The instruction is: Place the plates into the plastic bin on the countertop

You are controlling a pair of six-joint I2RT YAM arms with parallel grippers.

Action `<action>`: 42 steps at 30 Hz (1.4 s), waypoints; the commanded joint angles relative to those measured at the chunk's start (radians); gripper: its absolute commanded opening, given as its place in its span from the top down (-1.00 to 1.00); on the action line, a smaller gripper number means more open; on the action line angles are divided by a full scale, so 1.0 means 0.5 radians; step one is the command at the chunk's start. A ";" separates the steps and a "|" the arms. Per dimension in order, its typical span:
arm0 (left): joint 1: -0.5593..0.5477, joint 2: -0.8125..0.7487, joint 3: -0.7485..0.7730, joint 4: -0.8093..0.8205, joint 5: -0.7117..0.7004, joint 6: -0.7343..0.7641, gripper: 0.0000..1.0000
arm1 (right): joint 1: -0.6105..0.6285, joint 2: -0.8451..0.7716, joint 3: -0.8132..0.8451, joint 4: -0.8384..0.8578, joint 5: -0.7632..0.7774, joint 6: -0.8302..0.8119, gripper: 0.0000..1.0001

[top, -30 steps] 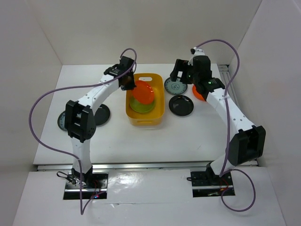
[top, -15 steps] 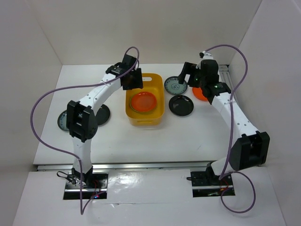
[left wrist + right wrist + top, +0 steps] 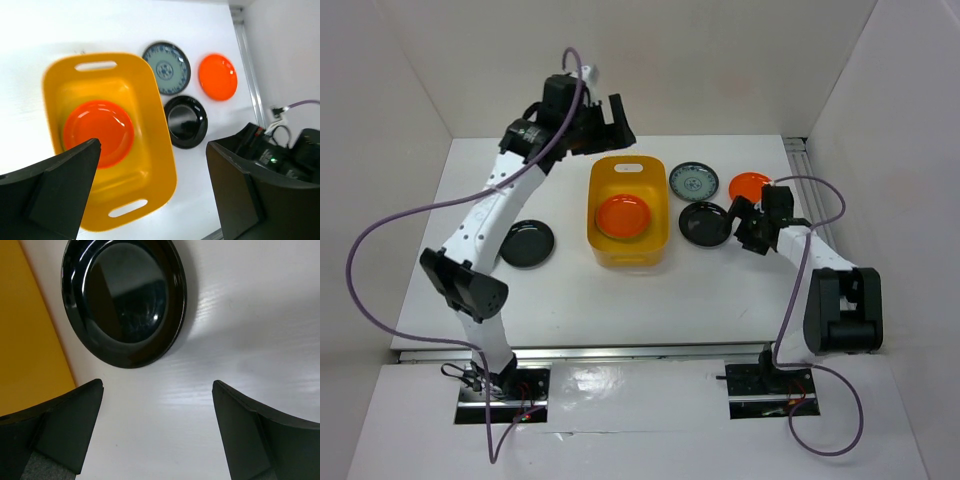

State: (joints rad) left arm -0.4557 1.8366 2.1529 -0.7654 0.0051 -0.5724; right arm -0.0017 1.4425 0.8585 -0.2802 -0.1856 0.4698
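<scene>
Your left gripper [image 3: 152,150] stood spread above the yellow-orange plastic bin [image 3: 142,95], your right gripper [image 3: 157,385] spread beside a glossy black round plate [image 3: 125,300].

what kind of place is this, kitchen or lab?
Likely a lab robot cell, not a kitchen: bare white tabletop boxed by plain white walls, metal rail along its front edge.
</scene>
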 commanded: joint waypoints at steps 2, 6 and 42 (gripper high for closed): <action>0.141 -0.157 -0.111 0.021 0.094 0.022 -1.00 | -0.030 0.146 0.044 0.376 -0.126 0.073 -0.92; 0.190 -0.240 -0.286 0.071 0.180 0.022 -1.00 | -0.030 0.290 0.019 0.545 -0.108 0.110 -0.92; 0.853 -0.473 -0.857 -0.083 -0.092 -0.174 -1.00 | 0.147 -0.320 0.556 -0.262 1.010 0.457 1.00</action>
State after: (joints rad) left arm -0.0219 1.6169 1.7325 -0.8062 -0.0010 -0.6376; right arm 0.0414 1.3548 1.0309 -0.3649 0.2394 0.7189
